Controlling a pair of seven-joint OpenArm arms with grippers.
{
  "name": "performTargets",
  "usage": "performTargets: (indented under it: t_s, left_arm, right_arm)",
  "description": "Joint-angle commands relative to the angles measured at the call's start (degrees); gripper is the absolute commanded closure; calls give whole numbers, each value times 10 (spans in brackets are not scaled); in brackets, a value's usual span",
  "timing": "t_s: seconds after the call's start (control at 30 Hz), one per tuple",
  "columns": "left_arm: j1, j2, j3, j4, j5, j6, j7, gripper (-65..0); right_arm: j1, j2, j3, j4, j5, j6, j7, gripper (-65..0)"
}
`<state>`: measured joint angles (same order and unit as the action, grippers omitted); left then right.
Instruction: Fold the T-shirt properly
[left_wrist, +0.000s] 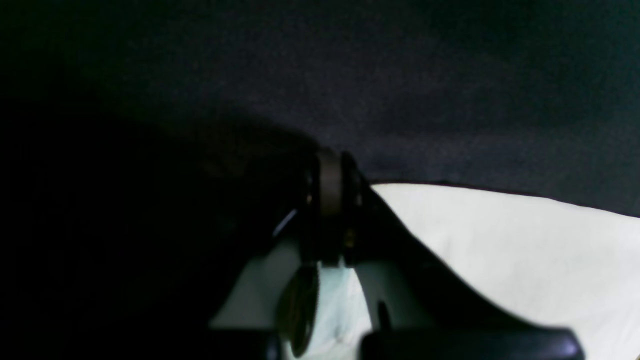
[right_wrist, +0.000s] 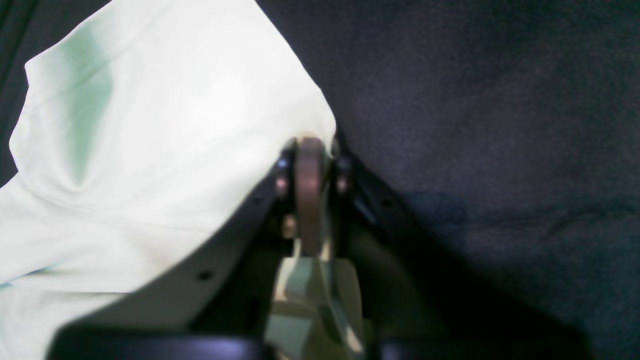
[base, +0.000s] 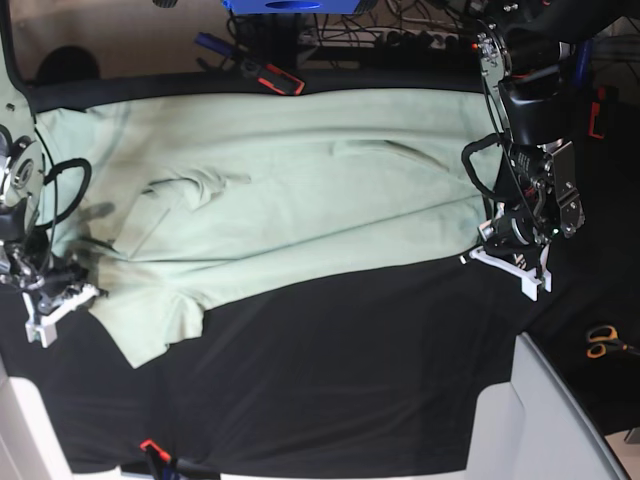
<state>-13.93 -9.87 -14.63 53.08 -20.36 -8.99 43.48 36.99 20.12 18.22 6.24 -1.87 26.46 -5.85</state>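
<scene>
The T-shirt is showing as soft matt cotton-like cloth — lightly creased; the tablecloth over the counter is looking matt, finely napped black fabric.

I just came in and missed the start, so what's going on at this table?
A two-armed robot is working on a pale green T-shirt spread out on a black tablecloth. The right gripper is closing on the shirt's edge at one end, near the sleeve, and the left gripper is shut on the shirt's edge at the opposite end. Both wrist views show the cloth at the jaws. The shirt lies mostly flat, with some wrinkles and the far side already folded over.
</scene>
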Motion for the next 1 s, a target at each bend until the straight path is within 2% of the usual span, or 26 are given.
performTargets:
  t_s: [0.0, 0.17, 0.37, 0.5, 0.67, 0.97]
  left_arm:
    - [-4, -2, 1, 1, 6, 2, 19, 0]
    - [-6, -1, 1, 2, 6, 2, 19, 0]
    - [-18, -2, 0, 2, 5, 2, 20, 0]
    - [-33, -3, 0, 9, 5, 2, 49, 0]
    - [-43, -3, 0, 69, 9, 2, 81, 0]
    - [-55, -4, 0, 97, 10, 2, 96, 0]
  right_arm:
    - [19, 9, -1, 9, 3, 3, 12, 0]
    - [19, 10, -2, 17, 3, 4, 13, 0]
    - [-6, 10, -2, 103, 3, 6, 11, 0]
    - [-8, 15, -2, 114, 2, 7, 11, 0]
    - [-9, 21, -3, 114, 2, 8, 10, 0]
    - [-9, 23, -3, 115, 2, 9, 10, 0]
